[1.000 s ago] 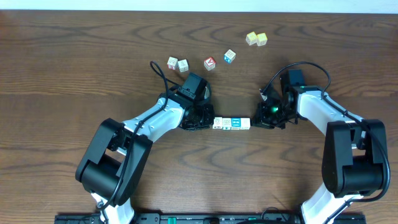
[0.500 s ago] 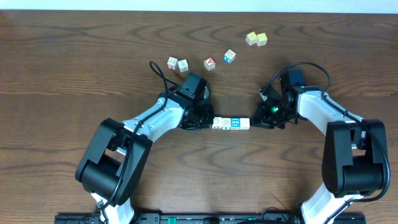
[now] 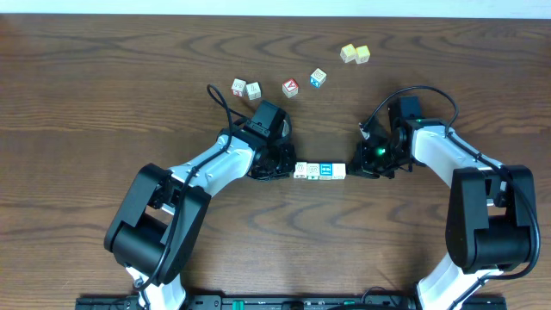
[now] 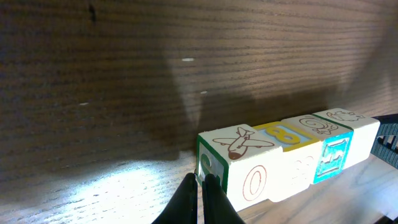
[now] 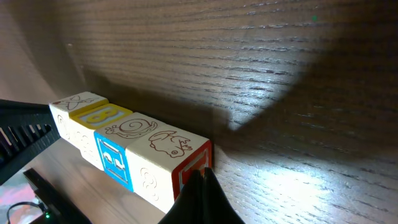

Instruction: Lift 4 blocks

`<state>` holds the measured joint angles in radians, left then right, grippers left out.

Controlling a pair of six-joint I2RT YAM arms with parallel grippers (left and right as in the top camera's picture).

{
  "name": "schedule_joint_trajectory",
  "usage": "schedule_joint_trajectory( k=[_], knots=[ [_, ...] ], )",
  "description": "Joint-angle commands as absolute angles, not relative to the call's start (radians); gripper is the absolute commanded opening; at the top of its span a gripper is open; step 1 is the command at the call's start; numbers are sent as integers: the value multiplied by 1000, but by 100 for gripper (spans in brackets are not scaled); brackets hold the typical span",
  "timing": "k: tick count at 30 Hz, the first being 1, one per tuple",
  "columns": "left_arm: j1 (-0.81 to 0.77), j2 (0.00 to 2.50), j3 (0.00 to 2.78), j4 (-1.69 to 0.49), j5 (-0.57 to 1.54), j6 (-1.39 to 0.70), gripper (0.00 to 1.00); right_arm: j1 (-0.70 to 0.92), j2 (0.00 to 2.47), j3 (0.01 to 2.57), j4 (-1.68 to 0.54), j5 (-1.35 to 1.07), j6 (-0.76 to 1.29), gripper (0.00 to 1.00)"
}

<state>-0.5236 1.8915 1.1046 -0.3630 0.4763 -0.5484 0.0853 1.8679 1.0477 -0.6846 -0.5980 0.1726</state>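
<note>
While pinned end to end from both sides, forms one straight row of four blocks [image 3: 320,170] at the middle of the table [image 3: 103,103]. Presses the clenched left fingers [image 4: 214,208] on the green-edged end face and the clenched right fingers [image 5: 202,205] on the red-edged end face, with the bright blue face second from the right fingers. Cannot tell whether the row touches the table or hangs clear.
</note>
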Motion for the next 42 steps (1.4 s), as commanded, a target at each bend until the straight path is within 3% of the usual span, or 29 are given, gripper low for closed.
schedule_joint_trajectory(
  k=[1,42],
  knots=[
    [-536,1897,1105,-352,597,-516,7,98,1871,1044,-681,-743,179,1],
    [-536,1897,1105,-349,648,-483,7,98,1871,1044,-670,-821,180,1]
  ],
)
